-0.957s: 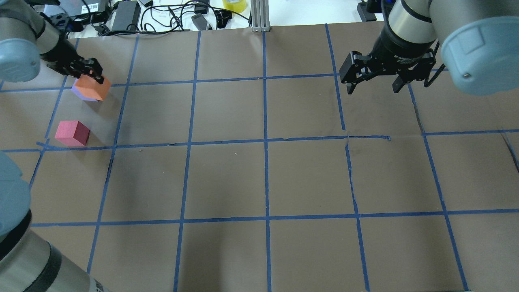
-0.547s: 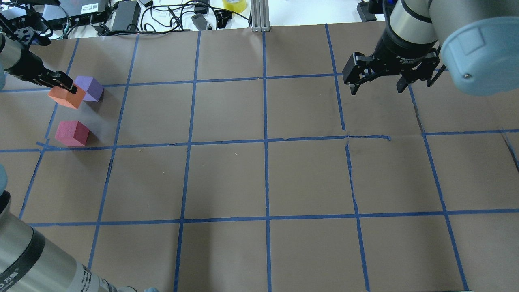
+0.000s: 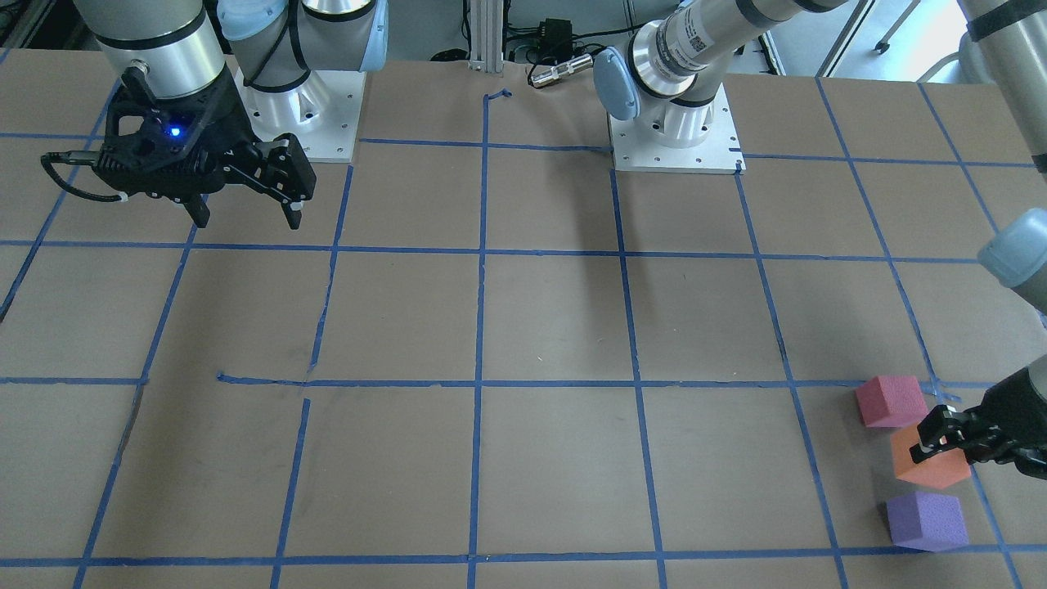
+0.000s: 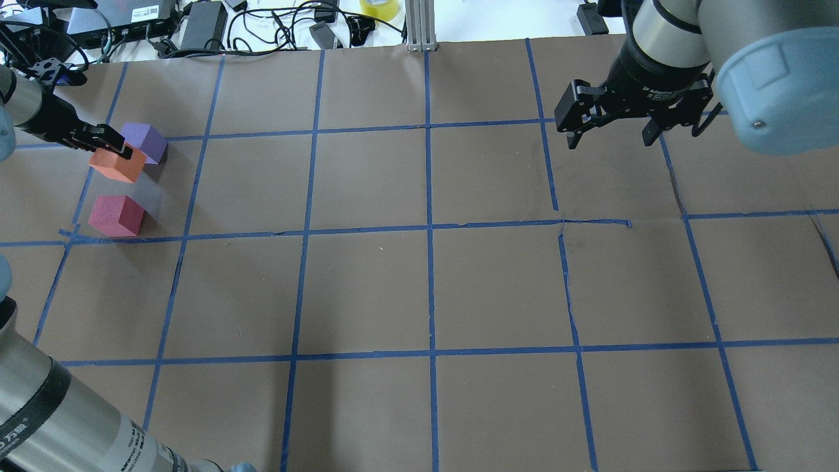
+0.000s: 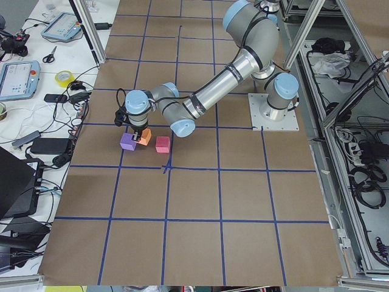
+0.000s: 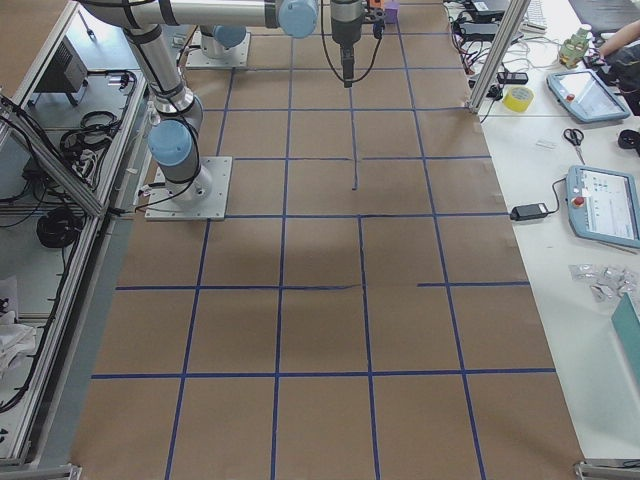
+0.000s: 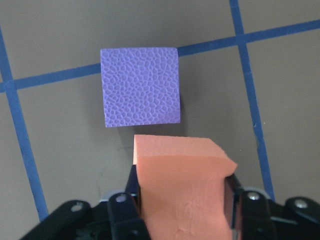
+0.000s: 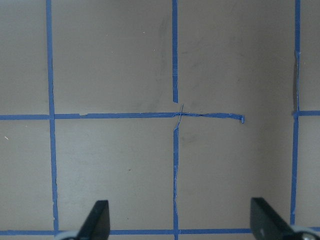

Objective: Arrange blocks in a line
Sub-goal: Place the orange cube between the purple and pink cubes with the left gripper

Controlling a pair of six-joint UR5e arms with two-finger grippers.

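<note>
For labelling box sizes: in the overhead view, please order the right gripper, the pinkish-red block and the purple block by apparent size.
1. right gripper, clearly largest.
2. pinkish-red block and purple block: nearly alike; pinkish-red lies nearer the camera, so unranked.

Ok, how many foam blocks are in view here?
3: the purple block farthest from the robot, the orange block in the left pincer, the pinkish-red block nearest. None seems hidden.

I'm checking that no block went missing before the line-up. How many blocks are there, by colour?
orange block: 1
pinkish-red block: 1
purple block: 1
Total: 3 blocks
</note>
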